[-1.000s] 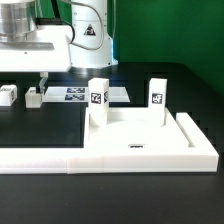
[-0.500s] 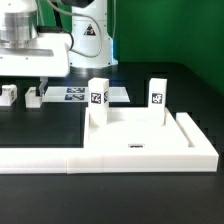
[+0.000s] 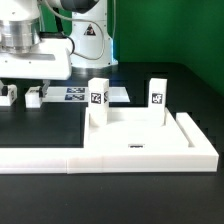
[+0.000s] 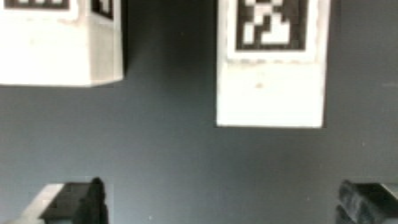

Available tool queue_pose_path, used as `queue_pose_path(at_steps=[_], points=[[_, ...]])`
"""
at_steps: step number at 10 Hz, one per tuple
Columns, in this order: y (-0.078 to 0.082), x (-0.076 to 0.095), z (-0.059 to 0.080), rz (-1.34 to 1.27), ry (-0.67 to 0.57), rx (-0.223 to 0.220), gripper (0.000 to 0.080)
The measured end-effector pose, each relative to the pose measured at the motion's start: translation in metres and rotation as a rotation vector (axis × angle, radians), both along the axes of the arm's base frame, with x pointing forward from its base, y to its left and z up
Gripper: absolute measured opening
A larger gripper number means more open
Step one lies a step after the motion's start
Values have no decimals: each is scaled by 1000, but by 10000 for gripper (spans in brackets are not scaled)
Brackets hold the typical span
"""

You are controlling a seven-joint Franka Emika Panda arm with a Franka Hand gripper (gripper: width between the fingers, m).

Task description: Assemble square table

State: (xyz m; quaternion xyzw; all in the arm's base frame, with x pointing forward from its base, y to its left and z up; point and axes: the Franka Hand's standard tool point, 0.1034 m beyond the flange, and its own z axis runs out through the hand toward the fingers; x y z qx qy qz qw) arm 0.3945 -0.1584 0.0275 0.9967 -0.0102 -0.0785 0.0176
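Starting at the front of the exterior view, the L-shaped wall [image 3: 40, 160] lies along the near side of the bench [image 3: 40, 125]. The tabletop [image 3: 130, 128] sits tucked into the wall's corner. Two legs stand upright at its far edge, the left fitted leg [image 3: 97, 98] and the right fitted leg [image 3: 157, 96]. None of this has shifted over the last second.

Behind them the marker board [image 3: 118, 93] lies flat. Farther back, toward the exterior view's left, a loose leg [image 3: 34, 97] and another loose leg [image 3: 9, 96] rest on the bench, slightly apart.

The change is in the arm [image 3: 25, 45], which has come down a little and still hangs over those two pieces. The pincer [image 4: 222, 205] is spread wide and holds nothing. In the wrist view one of these legs [image 4: 272, 65] lies roughly in line with the gap between its fingertips.

Two legs seem fitted and two remain, so this looks like the approach for the third. The next move likely calls for lowering and closing squarely on that leg.
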Motion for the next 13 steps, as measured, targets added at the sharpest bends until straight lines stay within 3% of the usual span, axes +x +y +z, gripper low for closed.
queue_pose_path(at_steps=[7,9,13], points=[[9,-2,2,0,23,13,649],[16,-1,5,-15,133,59,649],[16,-15,-2,6,382,78,649]])
